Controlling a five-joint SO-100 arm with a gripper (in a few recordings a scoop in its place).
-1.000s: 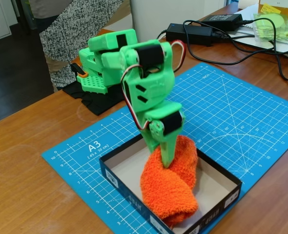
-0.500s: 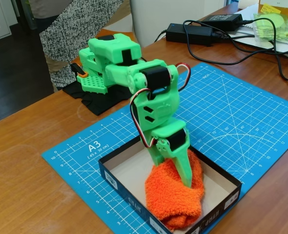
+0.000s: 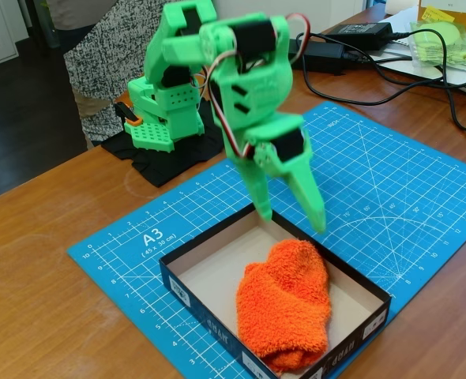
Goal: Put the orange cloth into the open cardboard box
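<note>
The orange cloth [image 3: 284, 304] lies crumpled inside the open cardboard box [image 3: 189, 276], toward the box's right and near side, its front end resting at the near rim. The box is dark outside with white labels and off-white inside, and it sits on the blue cutting mat. My green gripper [image 3: 290, 215] hangs above the box's far edge, clear of the cloth. It is open, its two fingers spread apart with nothing between them.
A blue A3 cutting mat [image 3: 375, 181] covers the wooden table. My green base [image 3: 162, 118] stands on a black cloth at the back left. Black power adapters and cables [image 3: 351, 43] and a bagged yellow-green item [image 3: 442, 39] lie at the back right. A patterned chair stands behind the table.
The gripper let go of the orange cloth, opened and rose out of the box. The cloth dropped and settled crumpled inside the box.
</note>
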